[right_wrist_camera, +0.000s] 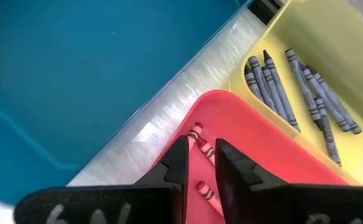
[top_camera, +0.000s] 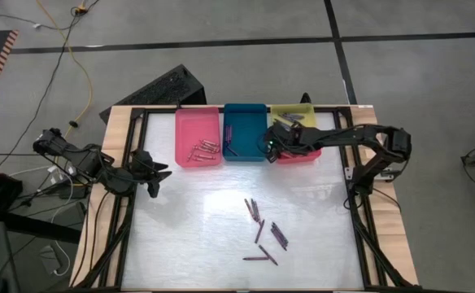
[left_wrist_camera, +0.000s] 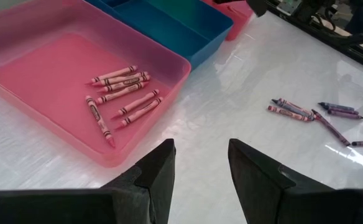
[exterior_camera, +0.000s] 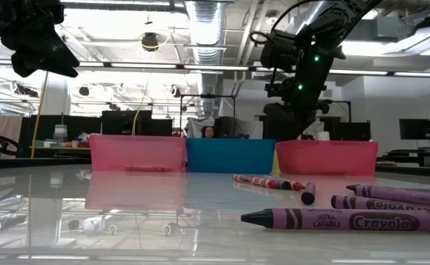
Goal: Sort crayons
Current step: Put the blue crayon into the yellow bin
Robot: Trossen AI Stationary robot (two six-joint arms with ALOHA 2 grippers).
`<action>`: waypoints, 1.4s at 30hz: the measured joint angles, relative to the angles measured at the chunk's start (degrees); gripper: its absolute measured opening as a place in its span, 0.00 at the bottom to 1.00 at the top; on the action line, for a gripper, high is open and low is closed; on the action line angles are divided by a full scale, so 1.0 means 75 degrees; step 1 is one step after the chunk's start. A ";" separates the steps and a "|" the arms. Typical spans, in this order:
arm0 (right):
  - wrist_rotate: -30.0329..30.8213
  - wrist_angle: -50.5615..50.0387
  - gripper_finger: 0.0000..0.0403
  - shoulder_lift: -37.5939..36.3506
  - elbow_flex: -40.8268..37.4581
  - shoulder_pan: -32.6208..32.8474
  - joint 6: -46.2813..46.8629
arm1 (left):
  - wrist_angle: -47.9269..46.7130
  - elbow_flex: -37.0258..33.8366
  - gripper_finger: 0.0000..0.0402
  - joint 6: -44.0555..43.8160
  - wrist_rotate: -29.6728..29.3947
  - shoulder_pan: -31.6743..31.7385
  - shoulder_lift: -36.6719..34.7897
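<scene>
Several purple and dark crayons (top_camera: 262,232) lie loose on the table's near middle. Pink crayons (left_wrist_camera: 119,93) lie in the pink tray (top_camera: 197,122), and grey ones (right_wrist_camera: 299,93) in the yellow tray (right_wrist_camera: 349,56). My right gripper (right_wrist_camera: 200,152) hangs over the red tray (right_wrist_camera: 250,124), pointing steeply down, its fingers a little apart. A red crayon (right_wrist_camera: 198,134) shows in the gap between them, narrower than the gap, down in the tray. My left gripper (left_wrist_camera: 201,152) waits open above the table's left side, near the pink tray.
The pink, teal (top_camera: 244,130) and red trays stand in a row along the table's far edge, the yellow one behind the red. The table's black frame (top_camera: 359,220) runs along both sides. Bare tabletop lies between the trays and the loose crayons.
</scene>
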 joint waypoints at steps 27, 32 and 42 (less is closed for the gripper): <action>-0.2294 -0.2347 0.18 -0.2653 0.0006 0.4320 0.1478 | 0.0249 0.0000 0.35 -0.0256 0.0256 0.0000 0.0000; -0.1349 -0.1835 0.17 -0.2372 0.0005 0.5677 0.2444 | 0.0303 0.0000 0.35 -0.0173 0.0203 -0.0002 0.0148; 0.1022 0.0674 0.17 -0.0815 0.0003 0.7263 0.2559 | 0.0442 0.0000 0.35 -0.0220 0.0280 -0.0002 0.0780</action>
